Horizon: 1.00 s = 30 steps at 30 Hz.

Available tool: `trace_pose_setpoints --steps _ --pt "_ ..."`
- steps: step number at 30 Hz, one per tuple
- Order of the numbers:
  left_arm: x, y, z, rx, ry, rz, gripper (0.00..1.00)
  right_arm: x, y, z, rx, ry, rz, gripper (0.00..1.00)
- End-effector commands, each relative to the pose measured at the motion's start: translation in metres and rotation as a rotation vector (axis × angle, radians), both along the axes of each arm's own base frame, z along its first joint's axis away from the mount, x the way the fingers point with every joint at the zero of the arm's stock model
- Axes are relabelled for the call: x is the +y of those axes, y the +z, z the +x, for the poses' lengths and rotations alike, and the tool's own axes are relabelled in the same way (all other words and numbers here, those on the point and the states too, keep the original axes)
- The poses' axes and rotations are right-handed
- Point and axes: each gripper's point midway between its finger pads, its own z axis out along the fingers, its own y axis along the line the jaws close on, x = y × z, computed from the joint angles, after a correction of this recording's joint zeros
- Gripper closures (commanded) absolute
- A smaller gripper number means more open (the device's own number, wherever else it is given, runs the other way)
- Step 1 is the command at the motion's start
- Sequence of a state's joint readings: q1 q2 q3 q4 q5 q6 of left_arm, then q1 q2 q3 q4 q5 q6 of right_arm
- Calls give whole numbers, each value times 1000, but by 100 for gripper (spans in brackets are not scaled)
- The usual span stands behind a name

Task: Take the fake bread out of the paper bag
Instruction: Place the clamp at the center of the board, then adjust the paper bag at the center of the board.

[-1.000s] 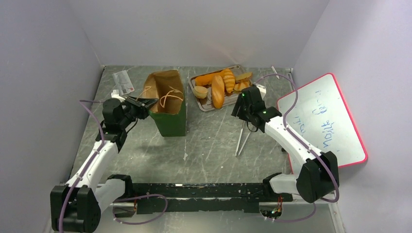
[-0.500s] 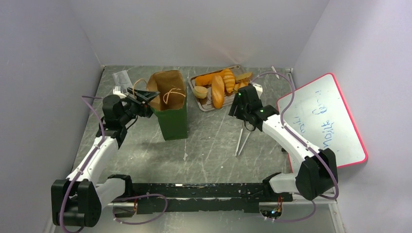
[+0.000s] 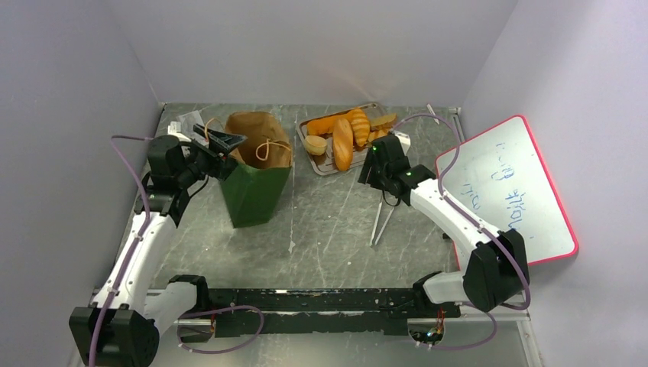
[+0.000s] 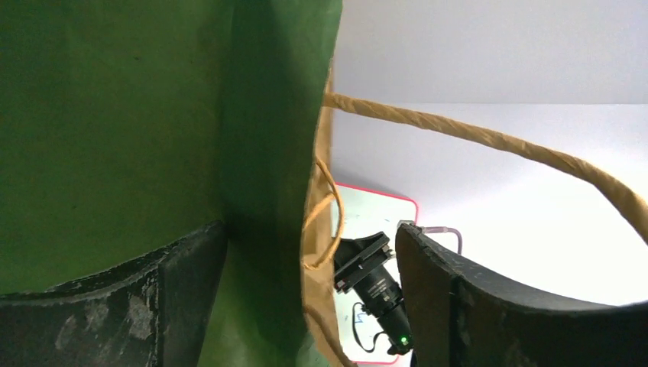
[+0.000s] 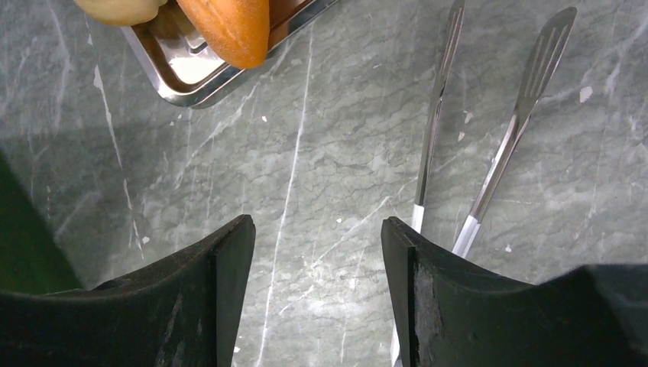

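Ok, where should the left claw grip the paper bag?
On the paper bag, pinch the top rim of its left wall, coming from the left, one finger inside, one outside. The mouth stands open and that thin edge sits between the open jaws of the left claw; the cord handles are floppy.

The right hand (image 5: 317, 229) hangs with its two black fingers (image 5: 218, 290) spread apart and nothing between them, above a grey-green marbled tabletop (image 5: 321, 153). At far left, the corner of a shiny metal tray (image 5: 191, 92) holds the tip of an orange-golden toy bread loaf (image 5: 229, 27) and a pale bun (image 5: 122, 8). Two long slim silver metal utensils (image 5: 432, 130) lie side by side on the right, and a sliver of dark green paper bag (image 5: 23, 245) shows at the left edge.
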<state>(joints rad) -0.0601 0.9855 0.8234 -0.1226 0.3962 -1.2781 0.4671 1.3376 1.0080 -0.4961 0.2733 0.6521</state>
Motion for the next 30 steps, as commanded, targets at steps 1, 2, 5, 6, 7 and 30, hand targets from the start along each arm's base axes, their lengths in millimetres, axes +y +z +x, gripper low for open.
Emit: trace_pose_setpoints --steps 1,2,5,6,7,30 --pt "9 1 -7 17 9 91 24 6 10 10 -41 9 4 38" --pt "9 -1 -7 27 0 104 18 7 10 10 -42 11 5 38" --pt "10 -7 -9 68 -12 148 15 9 10 12 -42 19 7 38" --pt "12 -9 -10 71 -9 160 15 10 10 13 -44 19 7 38" --pt "12 -10 -11 71 -6 164 16 10 10 13 -44 20 7 38" --pt "-17 13 -3 -109 -206 124 35 149 101 18 -155 427 347 38"
